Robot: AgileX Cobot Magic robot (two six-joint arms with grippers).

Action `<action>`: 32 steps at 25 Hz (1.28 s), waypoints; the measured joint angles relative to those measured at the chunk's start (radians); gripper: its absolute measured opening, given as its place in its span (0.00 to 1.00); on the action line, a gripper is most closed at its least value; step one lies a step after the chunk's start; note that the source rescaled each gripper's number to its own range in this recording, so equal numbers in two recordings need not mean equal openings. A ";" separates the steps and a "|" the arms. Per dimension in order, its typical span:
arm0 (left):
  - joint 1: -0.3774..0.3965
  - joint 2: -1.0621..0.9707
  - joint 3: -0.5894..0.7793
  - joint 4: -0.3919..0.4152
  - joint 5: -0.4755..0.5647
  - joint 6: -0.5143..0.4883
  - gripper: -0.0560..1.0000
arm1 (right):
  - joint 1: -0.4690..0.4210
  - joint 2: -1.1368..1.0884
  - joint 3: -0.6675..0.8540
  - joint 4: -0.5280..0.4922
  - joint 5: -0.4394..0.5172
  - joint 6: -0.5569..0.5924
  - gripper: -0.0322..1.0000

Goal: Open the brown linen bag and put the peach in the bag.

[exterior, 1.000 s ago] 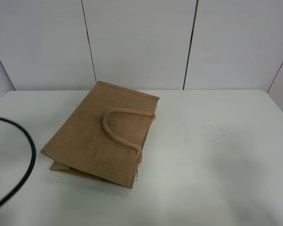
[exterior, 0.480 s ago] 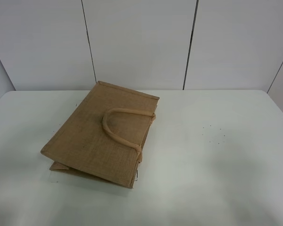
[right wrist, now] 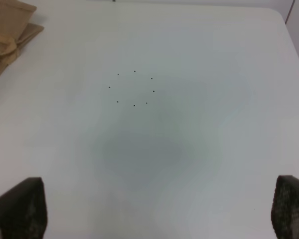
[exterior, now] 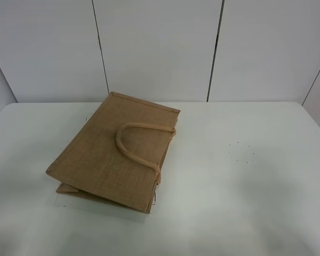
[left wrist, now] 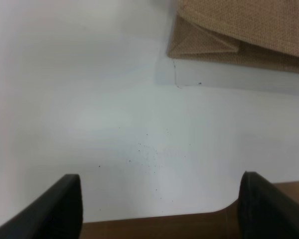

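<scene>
Your brown linen bag point(exterior: 114, 154) lies flat on the white counter point(exterior: 245, 181), a coarse-woven tan rectangle with folded gusset sides and a paler rounded loop handle point(exterior: 136, 143) arched over its upper face. The weave looks rough and matte; the counter is smooth with a faint sheen.

Your left pincer point(left wrist: 159, 206) is released, its two dark fingers spread wide with bare counter between them. Ahead of it and off to one side, well apart, you see a folded bag corner point(left wrist: 204, 42) as a triangular flap of the same burlap. Fine dark specks point(left wrist: 147, 154) dot the counter just ahead of the fingers, and a brown edge strip point(left wrist: 154, 226) shows under the counter's rim.

Your right pincer point(right wrist: 159, 209) is likewise released, its fingers wide apart and textured like woven mesh. Ahead of it a small ring of black dots point(right wrist: 133, 88) marks the counter; further ahead and to one side, the bag's edge is cut off by the frame.

Only fingertips show in either wrist view. You can read no writing or label on the bag.
</scene>
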 joint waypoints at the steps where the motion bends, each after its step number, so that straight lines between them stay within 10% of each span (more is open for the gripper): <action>1: 0.000 0.000 0.000 0.000 0.000 0.000 0.92 | 0.000 0.000 0.000 0.000 0.000 0.000 1.00; 32: 0.030 -0.262 0.003 -0.030 0.001 0.000 0.92 | 0.000 0.000 0.000 0.000 0.000 0.000 1.00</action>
